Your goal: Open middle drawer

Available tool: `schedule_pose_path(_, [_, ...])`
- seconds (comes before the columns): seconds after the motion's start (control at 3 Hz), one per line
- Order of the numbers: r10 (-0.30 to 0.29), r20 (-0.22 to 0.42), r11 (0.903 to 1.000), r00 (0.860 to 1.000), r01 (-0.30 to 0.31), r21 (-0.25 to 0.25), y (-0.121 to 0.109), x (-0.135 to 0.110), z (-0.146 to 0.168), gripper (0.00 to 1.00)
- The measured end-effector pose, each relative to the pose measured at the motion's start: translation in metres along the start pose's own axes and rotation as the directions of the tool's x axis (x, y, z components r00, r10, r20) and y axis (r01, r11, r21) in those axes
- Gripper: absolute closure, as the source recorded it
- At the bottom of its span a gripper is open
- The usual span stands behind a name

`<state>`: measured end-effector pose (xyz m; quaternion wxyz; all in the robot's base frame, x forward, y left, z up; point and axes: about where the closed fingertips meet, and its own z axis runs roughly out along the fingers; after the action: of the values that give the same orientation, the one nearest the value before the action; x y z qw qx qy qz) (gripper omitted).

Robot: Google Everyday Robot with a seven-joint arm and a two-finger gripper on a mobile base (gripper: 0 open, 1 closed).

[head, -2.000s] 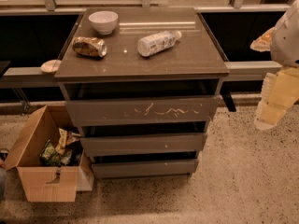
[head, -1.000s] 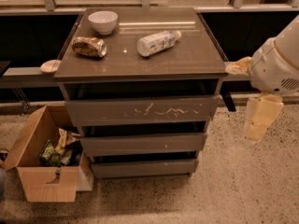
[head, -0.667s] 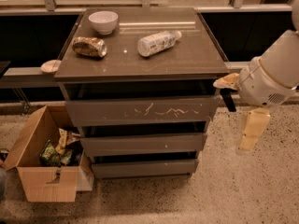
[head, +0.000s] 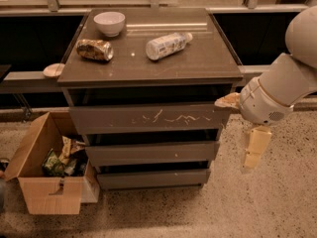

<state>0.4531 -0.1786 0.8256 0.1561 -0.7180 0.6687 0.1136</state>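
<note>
The grey-brown cabinet (head: 148,63) has three drawer fronts, all pushed in. The middle drawer (head: 153,153) is a plain flat front with a tiny white speck. It sits below the larger top front with white scratch marks (head: 148,118) and above the narrower bottom front (head: 153,178). My gripper (head: 253,152) hangs pointing down off the cabinet's right side, level with the middle drawer and a little apart from its right end. It holds nothing. The white arm (head: 282,88) reaches in from the right.
On the cabinet top lie a white bowl (head: 109,23), a crushed drink can (head: 94,49) and a plastic bottle on its side (head: 167,45). An open cardboard box of litter (head: 47,167) stands on the floor at the left. A rail runs behind.
My arm has swung left and down, bringing the gripper from the far right, beside the top drawer, to beside the cabinet's right side at middle drawer height. The drawers have not moved.
</note>
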Motion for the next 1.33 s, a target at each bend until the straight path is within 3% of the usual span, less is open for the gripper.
schedule_pose_path(0.67, [-0.076,0.035,0.9971,0.997,0.076,0.0,-0.012,0.003,0.031,0.0])
schedule_pose_path(1.33, [-0.062,0.104,0.998,0.993,0.06,0.02,-0.053,0.01,0.087,0.0])
